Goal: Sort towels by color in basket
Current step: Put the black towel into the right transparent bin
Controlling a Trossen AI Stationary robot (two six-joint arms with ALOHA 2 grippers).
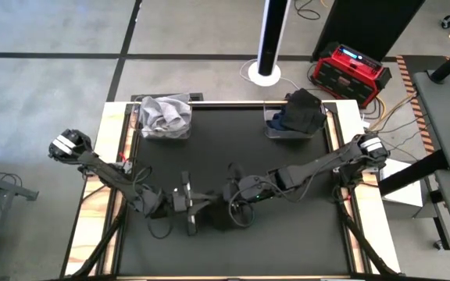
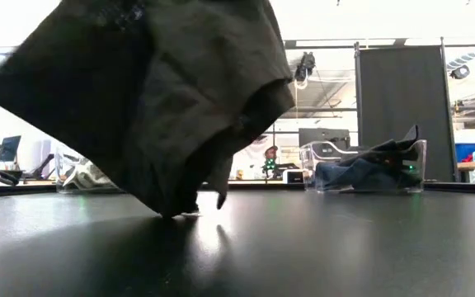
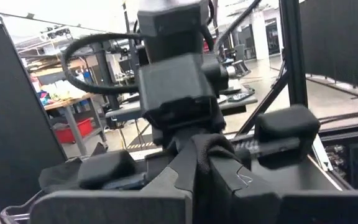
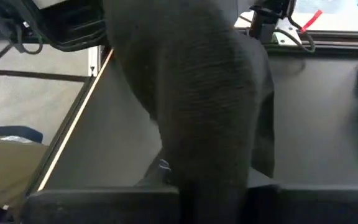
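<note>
At the far left of the black-topped desk (image 1: 287, 226) stands a clear plastic basket (image 1: 165, 119) filled with crumpled white and light grey cloth towels (image 1: 162, 111).

Nearer, toward the middle, the left pincer (image 1: 191, 204) is clenched on a black cloth towel (image 1: 223, 211), a fold of which shows pinched between its fingers in the left wrist view. The towel hangs between the two arms: in the low view it fills the upper left as a dark drape whose lowest corner touches the desk surface.

Just to the right of it, the right pincer (image 1: 236, 204) meets the same black towel, which drapes right across the right wrist view. Its fingers show at the bottom of that view, clenched on a fold of the cloth.

At the far right of the desk a second clear plastic basket (image 1: 294, 125) holds a pile of black and navy blue towels (image 1: 299, 109), heaped above its rim.

Beyond the desk's far edge, a red box-shaped device (image 1: 350, 72) sits on the floor.
</note>
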